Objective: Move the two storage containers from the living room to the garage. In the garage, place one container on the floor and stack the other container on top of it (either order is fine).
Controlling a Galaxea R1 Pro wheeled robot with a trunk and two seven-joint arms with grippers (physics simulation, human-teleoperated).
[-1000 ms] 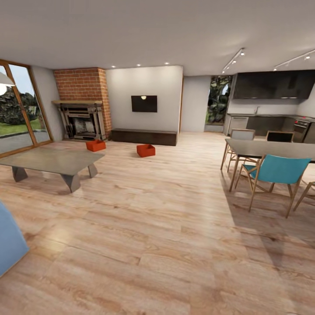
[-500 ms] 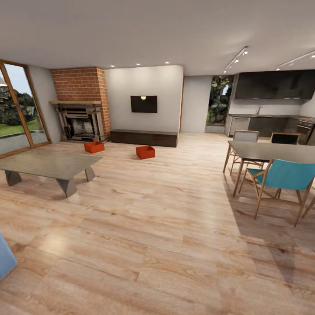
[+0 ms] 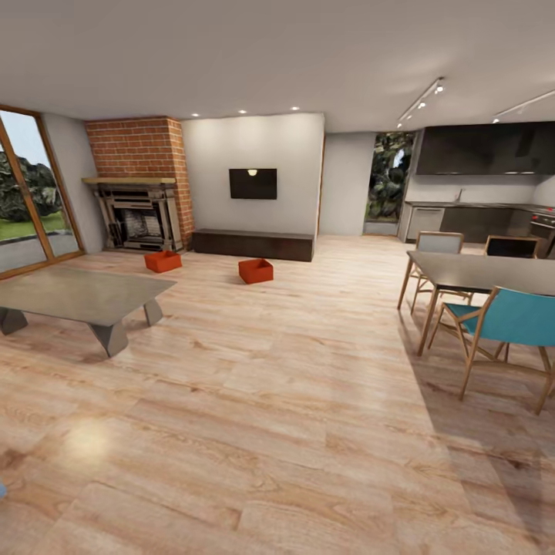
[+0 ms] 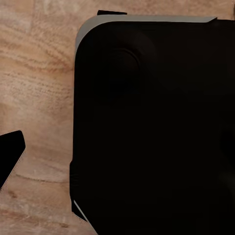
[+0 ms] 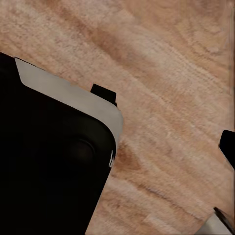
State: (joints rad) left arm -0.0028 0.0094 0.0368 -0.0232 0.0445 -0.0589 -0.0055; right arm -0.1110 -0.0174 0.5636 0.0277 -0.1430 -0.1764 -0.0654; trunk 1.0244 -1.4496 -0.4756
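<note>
Living room, head view. Plank floor, light wood, runs from the foreground to the far wall.

Bins, two, orange-red, open-top, both on the planks at the far end, well apart from each other:
- left bin: in front of the brick fireplace, just past the far corner of the coffee table.
- right bin: in front of the long dark cabinet, below the wall TV.

Other fittings:
- glass doors, far left wall, greenery outside.
- dining table at the right, with a blue chair on its near side and a pale chair and a black chair behind.
- dark kitchen units in the far right corner.

Wrist views:
- left wrist view: a large black rounded body with a thin grey edge, over wood planks; a dark tip at the frame edge. Whether the left pincer's fingers are apart or together cannot be told.
- right wrist view: a similar black body with a grey rim, planks beside it; small dark shapes at the far edge. The right pincer's spread cannot be told either. Nothing is seen held or touched by either pincer.
</note>
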